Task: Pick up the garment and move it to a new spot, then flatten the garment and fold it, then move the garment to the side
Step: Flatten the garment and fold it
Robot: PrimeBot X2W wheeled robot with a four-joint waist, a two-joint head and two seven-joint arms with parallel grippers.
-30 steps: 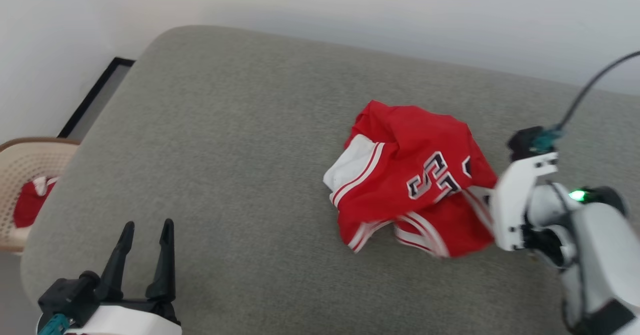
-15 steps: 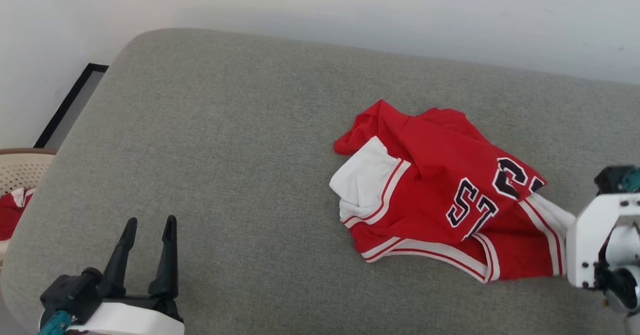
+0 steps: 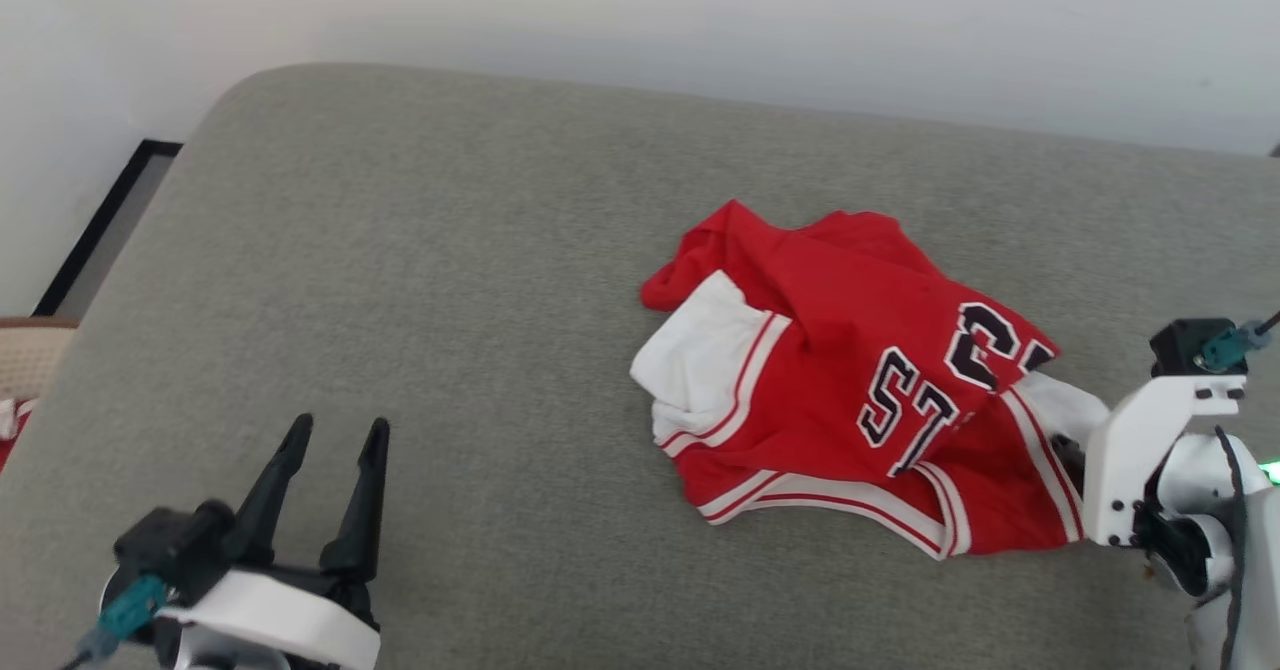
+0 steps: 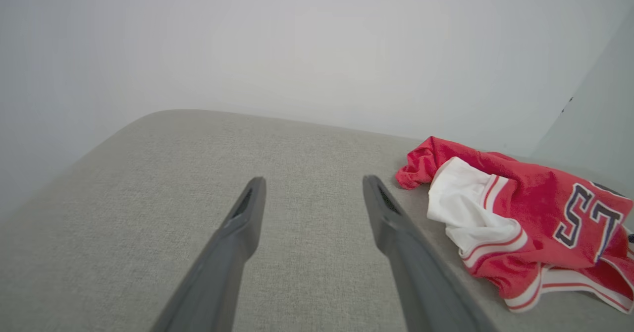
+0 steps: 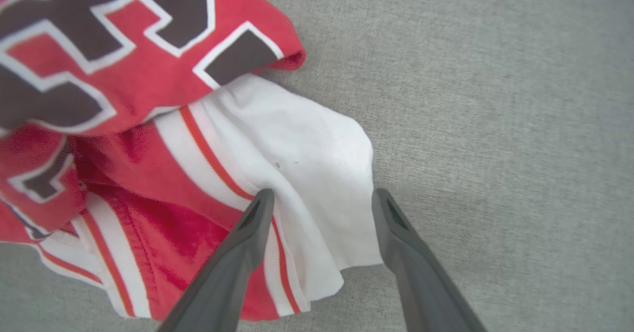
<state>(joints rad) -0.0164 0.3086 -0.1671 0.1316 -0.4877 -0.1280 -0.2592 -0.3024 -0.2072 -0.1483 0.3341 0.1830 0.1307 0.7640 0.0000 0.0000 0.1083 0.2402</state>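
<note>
Fingers (image 5: 247,233) of my right gripper (image 5: 319,195) are spread apart over the white sleeve (image 5: 307,148) of the garment (image 3: 830,380), crumpled at the middle right on the grey cushion (image 3: 400,280), having just let go of it, and my left gripper (image 3: 338,428), lower left, is spread too.

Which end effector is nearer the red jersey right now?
Right. The right end effector is open over the jersey, at its white sleeve; the left end effector is open over bare cushion, well off to the jersey's left.
</note>
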